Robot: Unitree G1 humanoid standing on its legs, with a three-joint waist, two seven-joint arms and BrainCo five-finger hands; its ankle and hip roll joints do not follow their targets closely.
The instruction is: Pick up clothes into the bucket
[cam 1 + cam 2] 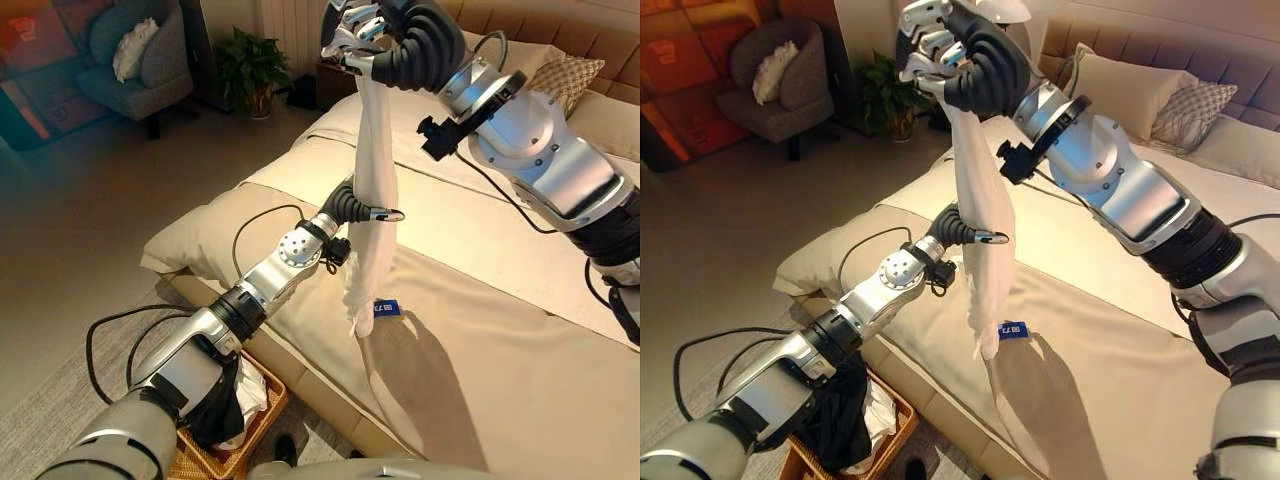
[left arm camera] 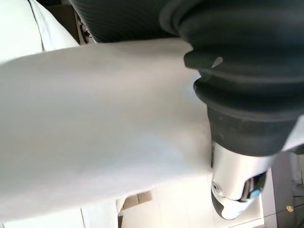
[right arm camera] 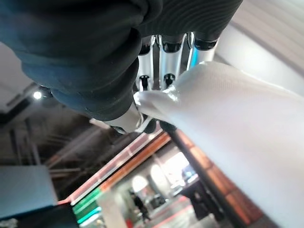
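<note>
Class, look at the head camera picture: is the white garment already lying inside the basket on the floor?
No: the white garment hangs above the bed, pinched high in the right hand, while the basket sits on the floor.

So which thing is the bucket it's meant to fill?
Start at the bed and go to its near edge. On the floor there, under the left arm, stands a brown wicker basket with dark and white clothes already in it, the one woven container around.

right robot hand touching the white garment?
Touching. Right wrist view shows the right robot hand pinching the white garment at its top; it hangs from that hand in the eye views.
</note>
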